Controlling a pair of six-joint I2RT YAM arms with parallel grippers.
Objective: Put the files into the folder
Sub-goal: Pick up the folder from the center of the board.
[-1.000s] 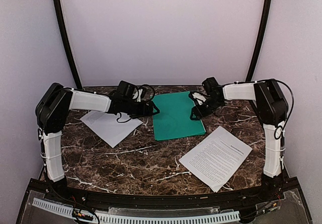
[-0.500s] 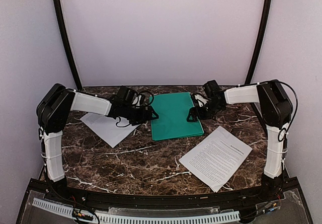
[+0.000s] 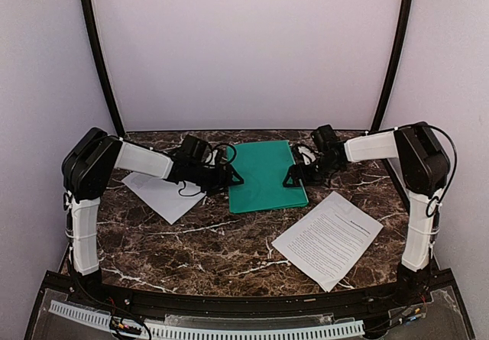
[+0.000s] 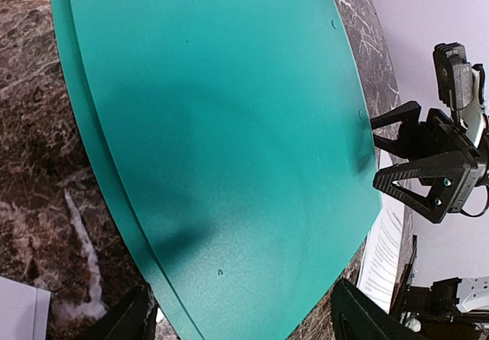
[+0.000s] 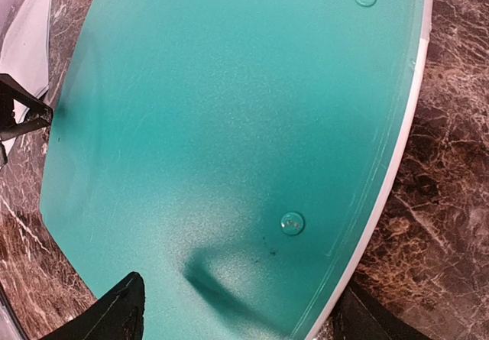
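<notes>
The teal-green folder (image 3: 263, 173) lies shut and flat at the back middle of the table. It fills the left wrist view (image 4: 221, 126) and the right wrist view (image 5: 229, 111), where its pale spine strip (image 5: 397, 149) runs along the right edge. My left gripper (image 3: 233, 177) is open at the folder's left edge, fingers wide apart (image 4: 244, 325). My right gripper (image 3: 290, 178) is open at the folder's right edge, straddling the spine side (image 5: 237, 321). One blank white sheet (image 3: 157, 193) lies left of the folder under my left arm. The other sheet (image 3: 328, 237) lies at the front right.
The dark marble table (image 3: 221, 241) ends at a black front rail (image 3: 229, 302). Walls close in at the back and on both sides. My right gripper (image 4: 428, 172) shows across the folder in the left wrist view, and a left fingertip (image 5: 19, 111) shows in the right wrist view.
Both grippers have moved slightly toward the front. The folder has shifted a little to the left and turned squarer to the table. The sheets have not moved.
</notes>
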